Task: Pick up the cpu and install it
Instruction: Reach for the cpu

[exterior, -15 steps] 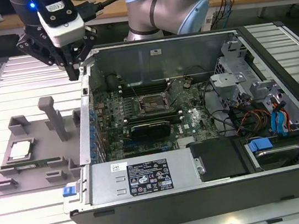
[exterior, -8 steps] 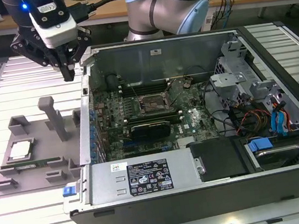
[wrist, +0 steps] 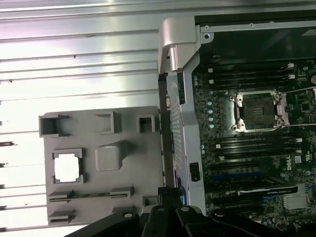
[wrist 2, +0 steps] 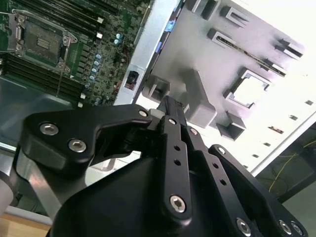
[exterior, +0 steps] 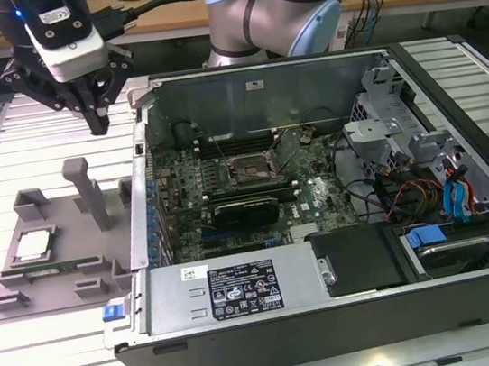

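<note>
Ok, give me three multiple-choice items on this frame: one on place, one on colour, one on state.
1. Where is the cpu? A in the motherboard socket; B in the tray; C on the power supply.
2. What colour is that tray? A red; B yellow; C grey.
3. The hand is: A empty; B holding the cpu; C holding a cable.
Answers: B, the cpu lies in a tray pocket at the exterior view's left; C, the tray is plainly grey; A, the hand hovers shut with nothing in it.
</note>
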Controlling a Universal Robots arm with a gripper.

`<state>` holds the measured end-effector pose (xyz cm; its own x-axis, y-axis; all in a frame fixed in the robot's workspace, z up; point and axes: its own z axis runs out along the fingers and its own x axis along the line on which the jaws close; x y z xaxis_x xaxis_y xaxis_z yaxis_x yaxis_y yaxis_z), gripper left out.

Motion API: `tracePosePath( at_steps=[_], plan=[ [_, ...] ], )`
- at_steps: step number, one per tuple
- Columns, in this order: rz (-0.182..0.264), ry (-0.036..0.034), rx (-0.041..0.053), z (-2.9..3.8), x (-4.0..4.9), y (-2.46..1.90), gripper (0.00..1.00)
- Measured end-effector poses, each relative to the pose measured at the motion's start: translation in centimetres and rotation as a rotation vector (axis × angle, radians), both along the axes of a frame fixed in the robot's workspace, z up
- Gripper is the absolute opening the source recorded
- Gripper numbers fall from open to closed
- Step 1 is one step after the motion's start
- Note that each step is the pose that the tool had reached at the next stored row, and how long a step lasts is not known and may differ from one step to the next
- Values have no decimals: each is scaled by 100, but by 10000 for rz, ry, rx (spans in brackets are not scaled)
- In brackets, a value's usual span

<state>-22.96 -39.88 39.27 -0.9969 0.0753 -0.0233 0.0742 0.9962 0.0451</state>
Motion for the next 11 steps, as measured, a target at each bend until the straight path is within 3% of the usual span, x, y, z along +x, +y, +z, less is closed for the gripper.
tracePosePath(
  at_steps=[11],
  plan=[
    [0, 0, -1, -3, -198, 0, 11]
  ],
)
